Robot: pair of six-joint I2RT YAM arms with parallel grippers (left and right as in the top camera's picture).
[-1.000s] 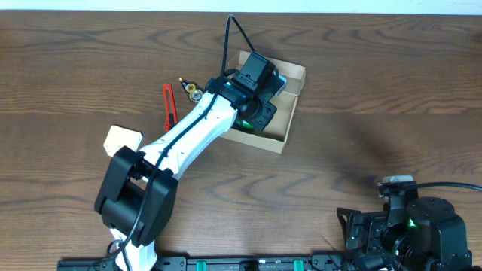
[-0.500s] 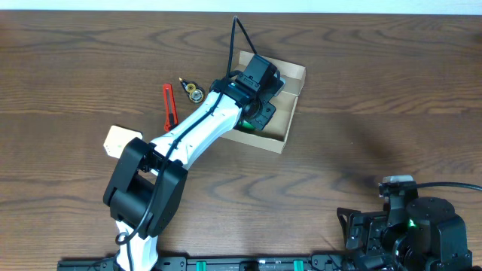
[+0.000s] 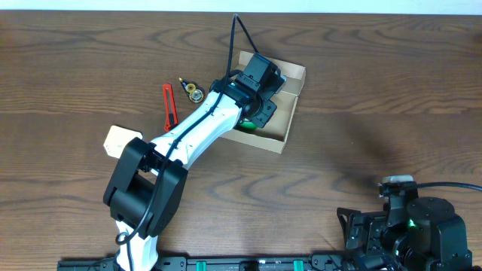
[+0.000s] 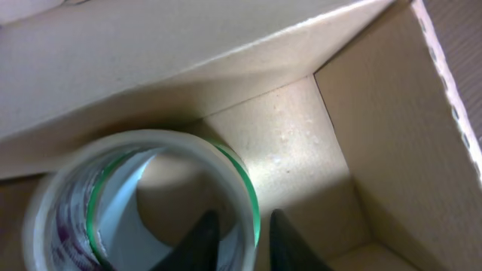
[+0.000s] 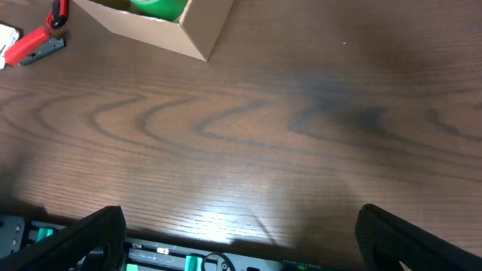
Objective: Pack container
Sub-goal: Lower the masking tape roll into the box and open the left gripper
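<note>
The container point(image 3: 295, 72) is a tan cardboard box standing open at the back middle of the table; its inner wall point(image 4: 392, 128) fills the left wrist view. A roll of clear tape with a green edge point(image 4: 235, 175) lies in it on the box floor. My left gripper point(image 4: 243, 215) reaches down into the box with one finger inside the roll's ring and the other outside. The jaws stand slightly apart, and a thin gap shows beside the outer finger. My right gripper point(image 5: 241, 226) rests wide open over bare wood at the front right, holding nothing.
Left of the box lie a red-handled cutter point(image 3: 169, 105) and a small gold and black item point(image 3: 192, 91). A pale yellow block point(image 3: 120, 139) sits near the left arm's base. The right arm point(image 3: 410, 226) is folded at the front right edge.
The left arm's lower links shifted slightly right. Its jaws have parted a little around the roll's wall. The right arm has not moved.
</note>
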